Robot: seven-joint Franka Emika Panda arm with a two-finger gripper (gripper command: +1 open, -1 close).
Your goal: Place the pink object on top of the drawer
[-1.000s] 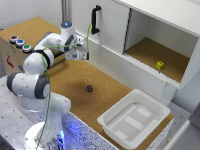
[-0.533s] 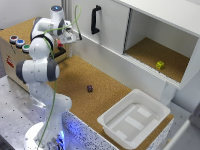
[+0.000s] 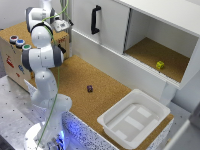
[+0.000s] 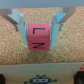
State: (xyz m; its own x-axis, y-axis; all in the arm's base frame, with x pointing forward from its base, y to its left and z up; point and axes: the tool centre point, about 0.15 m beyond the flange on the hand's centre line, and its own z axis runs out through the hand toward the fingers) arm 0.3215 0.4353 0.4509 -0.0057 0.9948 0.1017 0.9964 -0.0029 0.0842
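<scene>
claw (image 4: 39,31) clamped on pink block (image 4: 39,37), poised over cork-topped drawer (image 3: 15,55) at exterior view's far left.

In the wrist view the gripper (image 4: 38,30) holds a pink block (image 4: 39,38) between its two grey fingers (image 4: 19,26), which press on both of its sides. The block's face carries dark letter-like marks. Under it lies a cork surface (image 4: 65,52), and a printed panel (image 4: 42,79) borders the cork.
</scene>
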